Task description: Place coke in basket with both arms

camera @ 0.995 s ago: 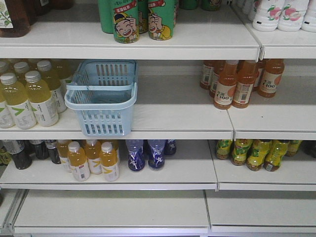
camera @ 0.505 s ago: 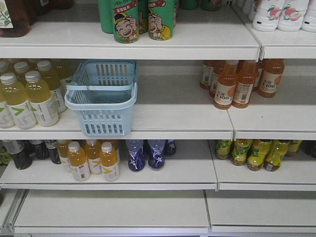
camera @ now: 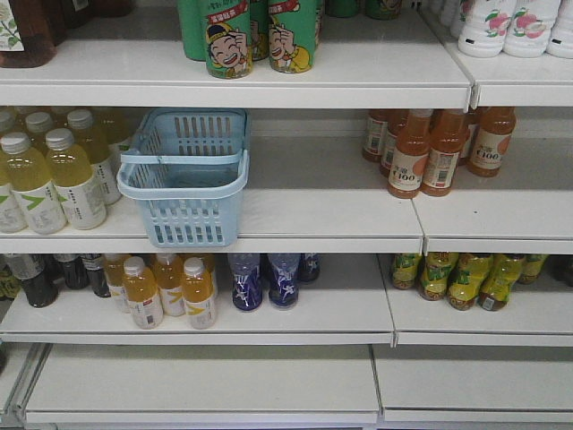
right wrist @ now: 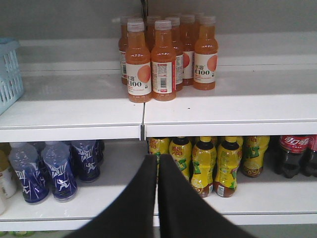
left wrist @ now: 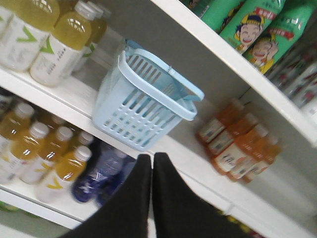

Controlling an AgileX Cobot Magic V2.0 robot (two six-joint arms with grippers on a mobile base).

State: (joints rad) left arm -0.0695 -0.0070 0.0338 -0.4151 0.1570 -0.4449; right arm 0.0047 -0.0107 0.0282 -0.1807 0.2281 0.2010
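Observation:
The pale blue basket (camera: 192, 219) stands on the middle shelf, left of centre, with its hoop handle folded across the top. It shows nothing inside from the front view. In the left wrist view the basket (left wrist: 131, 119) is just ahead of my left gripper (left wrist: 152, 157), which is shut and holds nothing. My right gripper (right wrist: 157, 158) is also shut and empty, level with the lower shelf, and only an edge of the basket (right wrist: 7, 82) shows at its far left. The coke is at the far right of the right wrist view. Neither arm appears in the front view.
Orange juice bottles (camera: 430, 152) stand right of the basket, yellow-green drink bottles (camera: 54, 175) on its left. Below are blue bottles (camera: 269, 279), amber bottles (camera: 170, 291) and yellow tea bottles (right wrist: 208, 163). Dark cola bottles with red labels (right wrist: 293, 154) sit at the lower right.

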